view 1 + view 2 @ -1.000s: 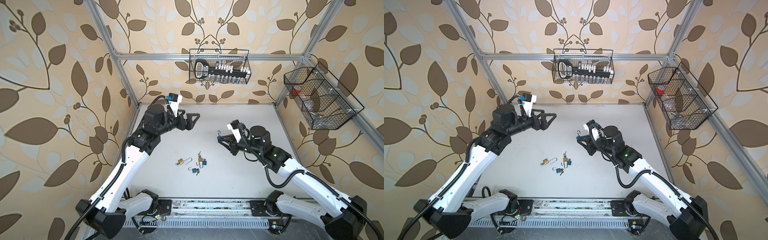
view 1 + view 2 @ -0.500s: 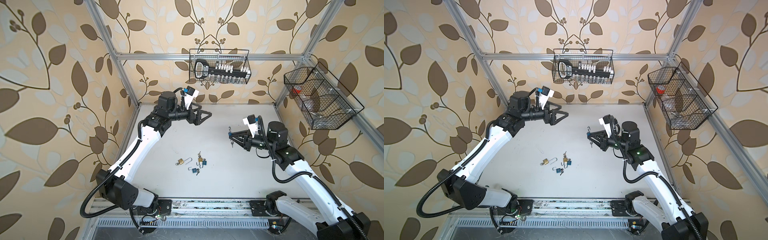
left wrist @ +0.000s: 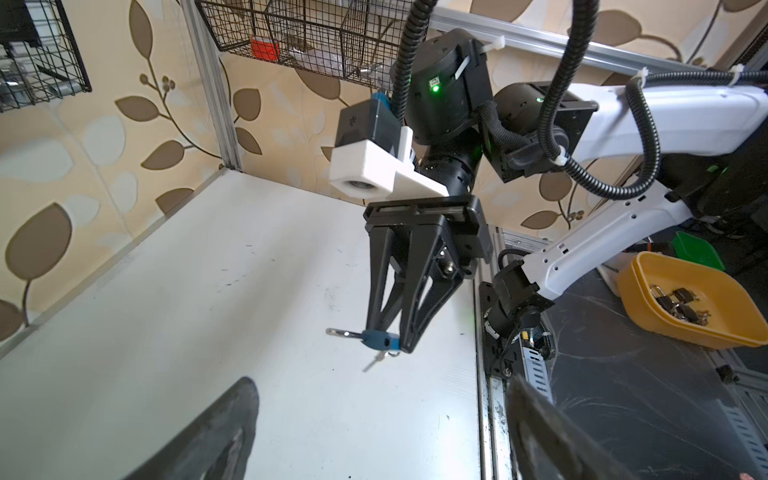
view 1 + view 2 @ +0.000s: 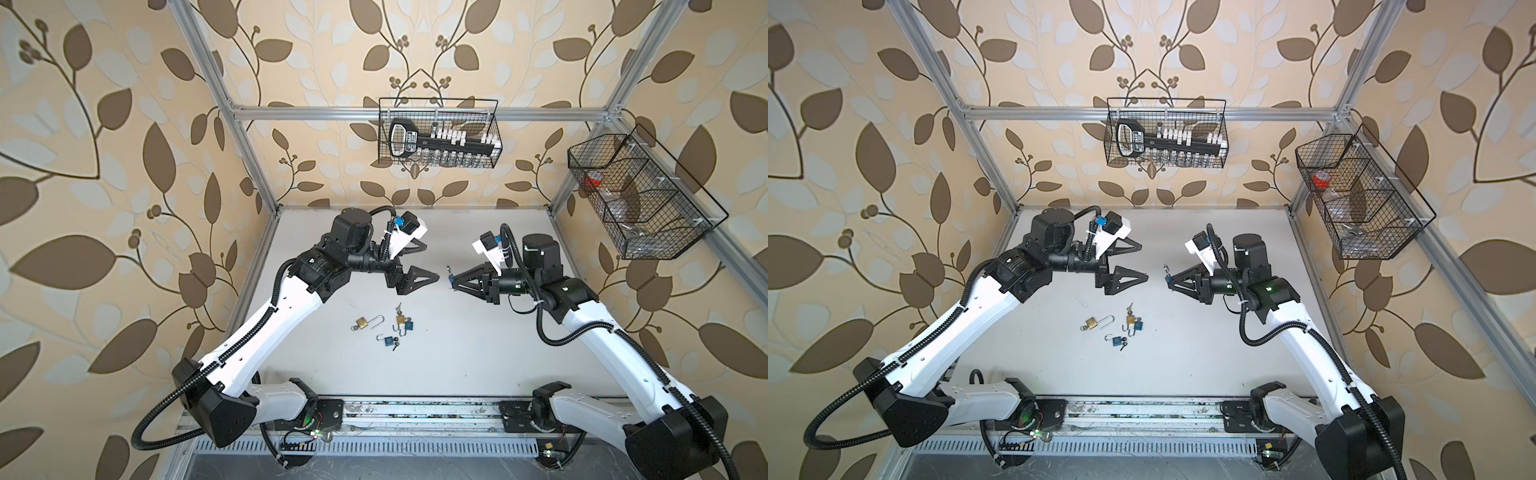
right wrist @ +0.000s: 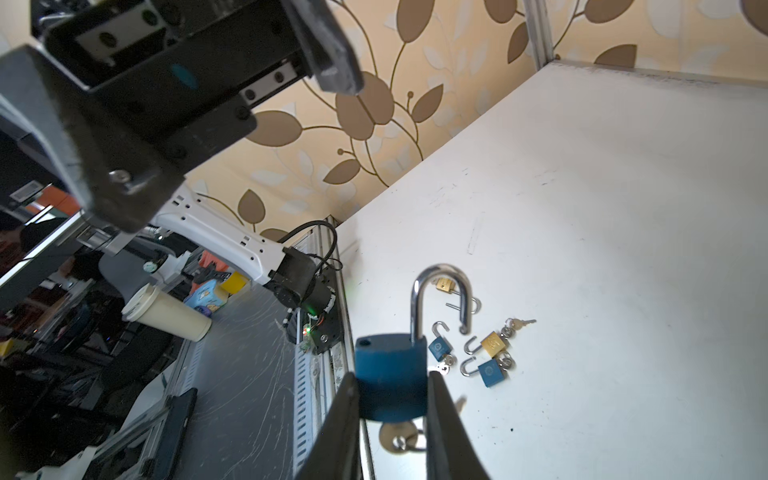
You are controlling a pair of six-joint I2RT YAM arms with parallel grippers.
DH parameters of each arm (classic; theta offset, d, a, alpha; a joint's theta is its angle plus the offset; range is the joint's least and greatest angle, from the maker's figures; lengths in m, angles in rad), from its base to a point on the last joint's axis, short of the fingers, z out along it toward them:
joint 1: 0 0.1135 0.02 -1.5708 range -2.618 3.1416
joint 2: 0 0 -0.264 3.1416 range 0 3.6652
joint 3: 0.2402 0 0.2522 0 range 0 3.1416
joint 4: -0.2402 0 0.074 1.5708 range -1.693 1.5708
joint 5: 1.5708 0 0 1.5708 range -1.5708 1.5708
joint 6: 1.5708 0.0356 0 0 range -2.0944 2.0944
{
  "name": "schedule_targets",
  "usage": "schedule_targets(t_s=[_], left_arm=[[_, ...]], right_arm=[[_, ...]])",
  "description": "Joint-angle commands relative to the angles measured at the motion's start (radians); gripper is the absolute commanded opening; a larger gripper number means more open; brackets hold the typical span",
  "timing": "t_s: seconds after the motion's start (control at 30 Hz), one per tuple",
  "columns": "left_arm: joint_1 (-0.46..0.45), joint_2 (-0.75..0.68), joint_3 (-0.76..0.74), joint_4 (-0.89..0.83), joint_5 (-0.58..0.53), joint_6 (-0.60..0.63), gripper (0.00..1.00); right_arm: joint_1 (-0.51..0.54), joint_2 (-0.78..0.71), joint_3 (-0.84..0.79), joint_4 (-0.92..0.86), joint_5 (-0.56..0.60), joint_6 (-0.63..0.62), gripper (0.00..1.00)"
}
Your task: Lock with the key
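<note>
My right gripper [image 5: 392,378] is shut on the body of a blue padlock [image 5: 390,374]. Its steel shackle [image 5: 440,291] stands open, and a key [image 5: 399,438] on a ring hangs under the body. In both top views the right gripper [image 4: 451,282] [image 4: 1169,279] holds the padlock above the table's middle, pointing left. My left gripper [image 4: 430,262] [image 4: 1143,262] faces it from a short way off, open and empty. In the left wrist view the blue padlock [image 3: 376,340] hangs beyond the left gripper [image 3: 378,432], clear of its jaws.
Several small brass and blue padlocks [image 4: 390,328] [image 4: 1119,328] with keys lie on the white table [image 4: 498,353] below the grippers. Wire baskets hang on the back wall [image 4: 438,139] and the right wall [image 4: 636,195]. A yellow bin [image 3: 648,291] sits off the table.
The left gripper has swung right toward the table's middle and now faces the right gripper. The right gripper has stayed near the middle with the padlock, now pointing left.
</note>
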Motion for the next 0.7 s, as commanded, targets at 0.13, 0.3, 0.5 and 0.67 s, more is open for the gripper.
schedule_targets(t_s=[0.13,0.3,0.5,0.67], left_arm=[[0.008,-0.008,0.001,-0.023,0.133,0.054,0.88],[0.0,0.013,0.007,-0.036,0.224,0.053,0.87],[-0.03,0.041,0.016,-0.057,0.253,0.062,0.86],[-0.052,0.059,0.021,-0.074,0.245,0.073,0.86]], right_arm=[[0.083,0.009,0.075,-0.164,-0.095,-0.174,0.0],[0.085,-0.001,0.091,-0.161,-0.115,-0.177,0.0],[0.09,-0.002,0.097,-0.155,-0.133,-0.17,0.0],[0.104,0.002,0.099,-0.138,-0.145,-0.156,0.0]])
